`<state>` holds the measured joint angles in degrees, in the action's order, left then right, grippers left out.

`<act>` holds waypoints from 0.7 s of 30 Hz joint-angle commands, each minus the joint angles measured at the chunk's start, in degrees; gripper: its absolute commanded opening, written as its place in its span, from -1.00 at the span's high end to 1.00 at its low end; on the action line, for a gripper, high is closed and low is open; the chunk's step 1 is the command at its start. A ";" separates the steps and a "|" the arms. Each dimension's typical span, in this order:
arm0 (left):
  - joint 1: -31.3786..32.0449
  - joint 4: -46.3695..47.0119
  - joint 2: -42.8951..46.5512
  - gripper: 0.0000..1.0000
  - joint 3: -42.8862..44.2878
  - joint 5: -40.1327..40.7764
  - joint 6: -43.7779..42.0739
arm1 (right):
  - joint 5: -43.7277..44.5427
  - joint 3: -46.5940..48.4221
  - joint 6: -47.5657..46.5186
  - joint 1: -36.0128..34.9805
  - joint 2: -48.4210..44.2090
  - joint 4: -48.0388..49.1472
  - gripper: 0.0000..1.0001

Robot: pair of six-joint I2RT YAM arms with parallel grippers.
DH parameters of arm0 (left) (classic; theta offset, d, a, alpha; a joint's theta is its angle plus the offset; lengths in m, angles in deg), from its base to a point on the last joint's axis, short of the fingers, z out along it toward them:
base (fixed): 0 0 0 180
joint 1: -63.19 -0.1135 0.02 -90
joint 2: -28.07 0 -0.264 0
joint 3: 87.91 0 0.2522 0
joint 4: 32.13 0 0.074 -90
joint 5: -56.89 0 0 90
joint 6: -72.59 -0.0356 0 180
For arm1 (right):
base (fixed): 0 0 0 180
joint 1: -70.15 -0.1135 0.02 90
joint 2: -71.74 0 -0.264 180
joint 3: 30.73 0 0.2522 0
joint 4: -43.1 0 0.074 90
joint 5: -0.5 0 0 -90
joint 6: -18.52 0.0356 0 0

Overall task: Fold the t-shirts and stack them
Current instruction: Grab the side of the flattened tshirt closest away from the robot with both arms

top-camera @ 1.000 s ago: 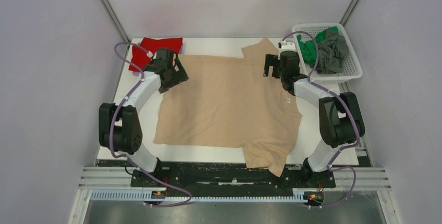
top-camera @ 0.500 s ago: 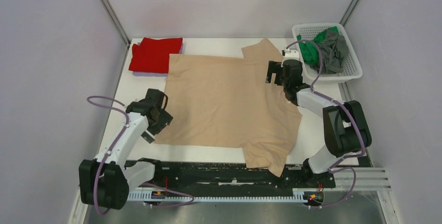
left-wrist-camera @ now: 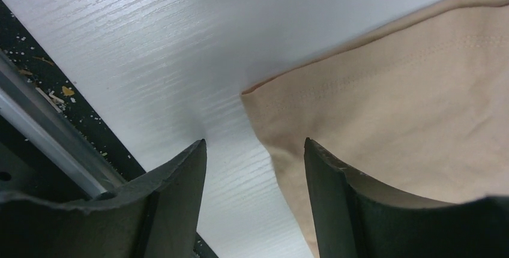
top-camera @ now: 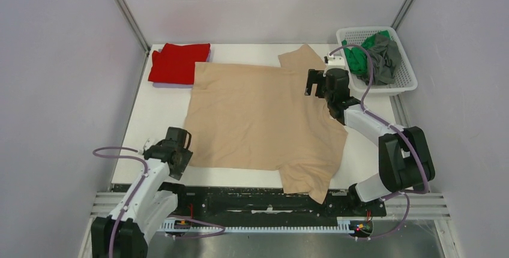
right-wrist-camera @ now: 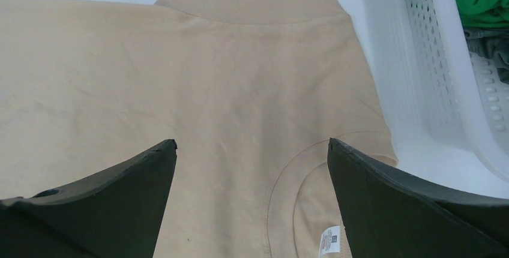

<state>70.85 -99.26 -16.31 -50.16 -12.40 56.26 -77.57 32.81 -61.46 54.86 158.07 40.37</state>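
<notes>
Three t-shirts are lying on the table in the overhead view, the beige t-shirt spread flat mid-table and the red t-shirt on top of a folded lavender one beside its far-left corner, while a green t-shirt and a grey t-shirt are sitting in the basket. In the left wrist view, the left gripper is hanging with jaws apart, gripping nothing, straddling the beige shirt's near-left hem corner. In the right wrist view, the right gripper is hovering wide open over the collar, holding nothing.
</notes>
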 commanded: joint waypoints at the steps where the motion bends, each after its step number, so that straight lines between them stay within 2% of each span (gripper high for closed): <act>1: -0.71 7.78 -7.85 -0.29 1.43 2.51 2.71 | 1.41 -0.20 0.00 -0.36 -2.16 -1.19 -0.96; 5: -1.37 12.88 -15.11 -0.23 2.19 0.36 0.94 | 2.62 -0.56 -0.75 -0.54 -2.72 -1.71 -0.96; 9: -1.68 16.70 -20.49 0.01 1.56 -2.31 0.13 | 2.93 -0.29 -1.06 -0.53 -3.17 -2.98 -0.96; 11: -1.64 16.59 -21.66 0.20 1.91 -2.56 -0.60 | 3.43 -0.75 -1.20 -0.62 -3.89 -3.29 -0.96; 14: -1.64 15.50 -21.22 0.82 2.19 -2.14 -1.73 | 4.58 -1.26 -1.08 -0.70 -4.45 -3.87 -0.96; 15: -1.66 14.66 -20.54 0.96 2.25 -1.80 -1.63 | 4.53 -1.26 -1.01 -0.70 -4.70 -4.33 -0.96; 21: -1.64 13.90 -15.92 0.96 2.75 -2.15 -5.73 | 6.04 -2.87 -1.16 -2.50 -8.79 -8.87 -0.96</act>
<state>69.26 -86.23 -34.04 -45.85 -12.34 53.92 -73.88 31.37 -62.07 54.05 154.11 34.62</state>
